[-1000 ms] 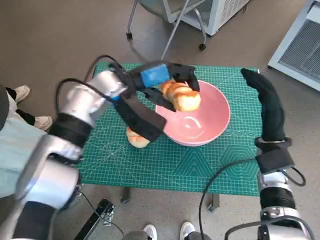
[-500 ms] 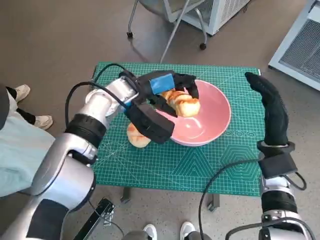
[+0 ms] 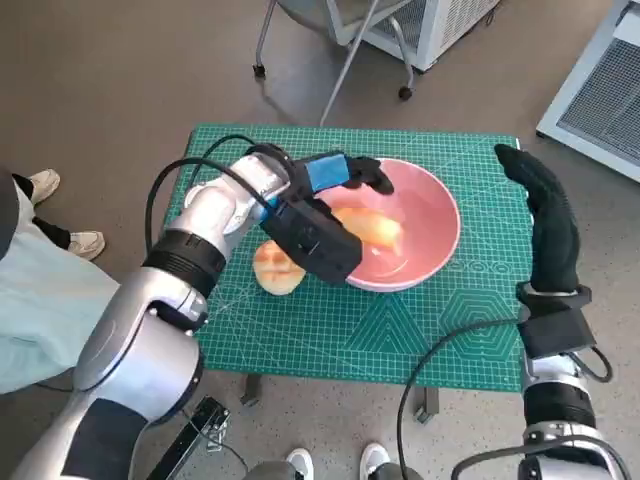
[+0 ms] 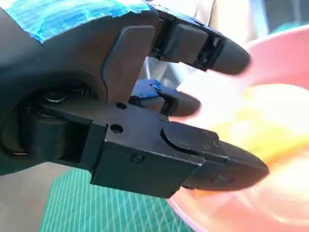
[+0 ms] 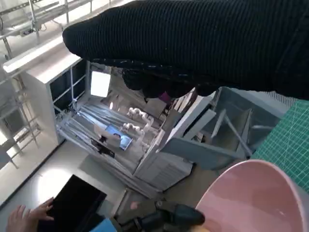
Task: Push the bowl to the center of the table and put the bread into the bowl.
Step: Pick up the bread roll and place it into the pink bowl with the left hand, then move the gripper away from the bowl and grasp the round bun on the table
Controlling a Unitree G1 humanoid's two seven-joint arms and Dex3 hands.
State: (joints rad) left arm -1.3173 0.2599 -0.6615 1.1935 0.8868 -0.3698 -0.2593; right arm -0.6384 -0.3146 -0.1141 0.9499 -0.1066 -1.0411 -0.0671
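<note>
Left hand (image 3: 325,200) hangs over the pink round bowl (image 3: 430,250), fingers apart, holding nothing; golden bread roll (image 3: 368,226) lies inside. Second golden roll (image 3: 276,268) sits on the green cutting mat (image 3: 330,320) beside the bowl, likely next to grasp. Gloved right hand (image 3: 545,215) stands empty, apart from the bowl.

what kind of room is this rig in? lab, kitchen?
Likely a lab or workshop, not a kitchen. The small table is covered by a green cutting mat, a wheeled stand sits on bare floor behind it, and the right wrist view shows metal shelving racks.
</note>
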